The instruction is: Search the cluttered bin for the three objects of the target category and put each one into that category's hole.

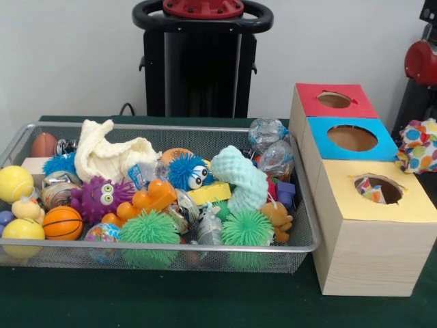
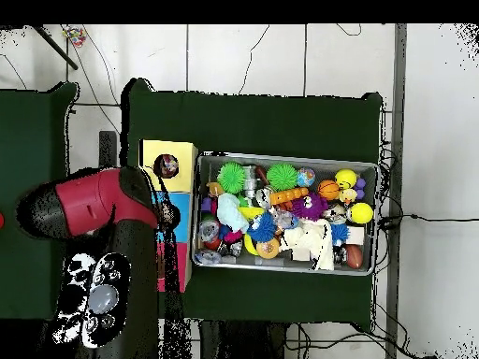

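red arm [image 2: 94,201] (black joints), black pedestal [image 1: 203,65].

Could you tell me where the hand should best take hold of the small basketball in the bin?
Grip the basketball across its middle, coming straight down: it is round, lies on top near the bin's end wall, and yellow balls crowd its sides.

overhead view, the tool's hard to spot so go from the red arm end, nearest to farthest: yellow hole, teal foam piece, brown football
The tool itself is hidden, so this is ranked from the red arm end.
1. yellow hole, in the box beside the arm
2. teal foam piece, at the bin's box-side end
3. brown football, in the bin's far corner
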Available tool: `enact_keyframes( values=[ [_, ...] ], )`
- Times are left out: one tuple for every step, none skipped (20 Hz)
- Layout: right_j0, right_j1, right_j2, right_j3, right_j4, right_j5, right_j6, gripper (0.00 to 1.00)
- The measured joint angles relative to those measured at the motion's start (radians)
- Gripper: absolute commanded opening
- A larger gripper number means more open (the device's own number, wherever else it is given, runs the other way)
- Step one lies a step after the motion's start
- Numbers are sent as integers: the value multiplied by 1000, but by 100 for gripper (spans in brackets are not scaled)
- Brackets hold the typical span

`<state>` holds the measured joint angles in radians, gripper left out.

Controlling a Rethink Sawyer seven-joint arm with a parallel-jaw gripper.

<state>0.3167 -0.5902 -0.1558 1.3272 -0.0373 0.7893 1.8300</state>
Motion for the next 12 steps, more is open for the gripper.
enact_keyframes(
  values=[
    [-2,0,3,-2,2,3,0,0],
    [-9,-1,13,-4,6,8,0,0],
    [-13,-2,18,-4,9,9,0,0],
    [-22,-4,29,-4,14,9,0,0],
    [-30,-6,40,-4,18,9,0,0],
    [-54,-13,65,-2,31,9,0,0],
    [-63,-16,73,-1,35,9,0,0],
    [-72,-18,82,1,38,9,0,0],
    [-86,-22,92,2,42,8,0,0],
    [-110,-29,107,5,43,9,0,0],
    [-135,-36,122,7,45,9,0,0],
    [-159,-43,131,8,45,10,0,0]
  ],
)
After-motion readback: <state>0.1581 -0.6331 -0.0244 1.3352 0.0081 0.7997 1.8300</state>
